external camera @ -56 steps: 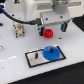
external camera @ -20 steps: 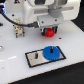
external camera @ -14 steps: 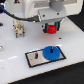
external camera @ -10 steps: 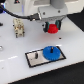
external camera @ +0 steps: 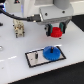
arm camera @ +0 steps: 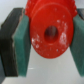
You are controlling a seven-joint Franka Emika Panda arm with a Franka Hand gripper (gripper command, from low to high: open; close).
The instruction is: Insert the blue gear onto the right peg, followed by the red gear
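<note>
From the exterior view, the hand [external camera: 56, 32] is up off the white tabletop [external camera: 15, 50] with the red gear [external camera: 57, 33] pinched between its fingers, hanging above and a bit behind the grey black-edged plate [external camera: 33, 58]. The blue gear [external camera: 52, 52] already sits flat on that plate toward the exterior view's right, so it looks seated on the right peg, and the peg itself is visible through the gear's centre hole. The plate's left pin is plain to make out. There's also a small pale gadget [external camera: 19, 28] standing well apart on the exterior view's left. In the wrist view the red gear [arm camera: 52, 33] fills the frame, with its hub hole dead centre and the teal pads [arm camera: 21, 44] squeezing the smooth hub on opposite sides. The gear reads as a light, rigid plastic part with a glossy face, so probably a bit slippery, and the soft pads press on the smooth hub, not the toothed rim. Holding it across the hub like this seems the right call, since it leaves the centre hole open for the peg; the main risk is likely the gear tilting in the grip.
</note>
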